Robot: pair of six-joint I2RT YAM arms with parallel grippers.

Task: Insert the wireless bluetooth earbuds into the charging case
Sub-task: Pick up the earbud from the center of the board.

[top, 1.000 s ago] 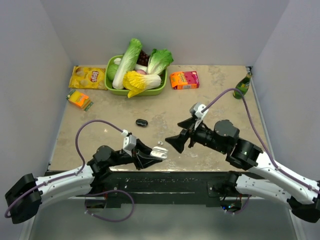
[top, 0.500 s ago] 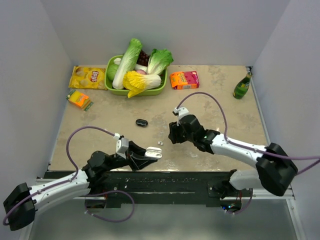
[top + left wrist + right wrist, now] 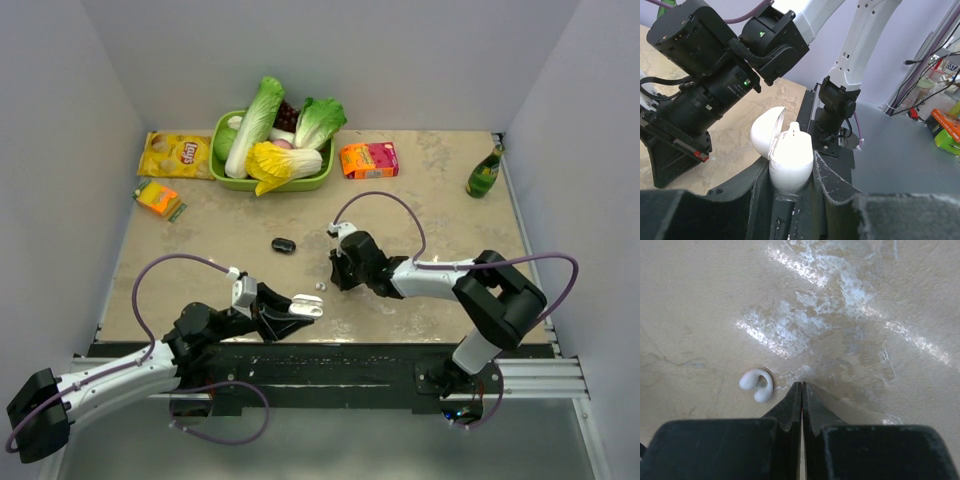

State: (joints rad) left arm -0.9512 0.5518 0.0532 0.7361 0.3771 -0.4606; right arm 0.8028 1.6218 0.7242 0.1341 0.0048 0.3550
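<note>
Arm stretched low, right gripper pressed together on nothing; earbud just left of tips; left gripper pinches open case.

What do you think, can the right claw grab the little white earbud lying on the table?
Probably yes, though not yet. The right claw is shut, with the earbud lying just beside its tips, not between them. Nothing blocks it; the claw must open and shift over.

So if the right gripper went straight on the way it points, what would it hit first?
Likely bare table; the right gripper, shut, points just beside the earbud, not at it.
</note>
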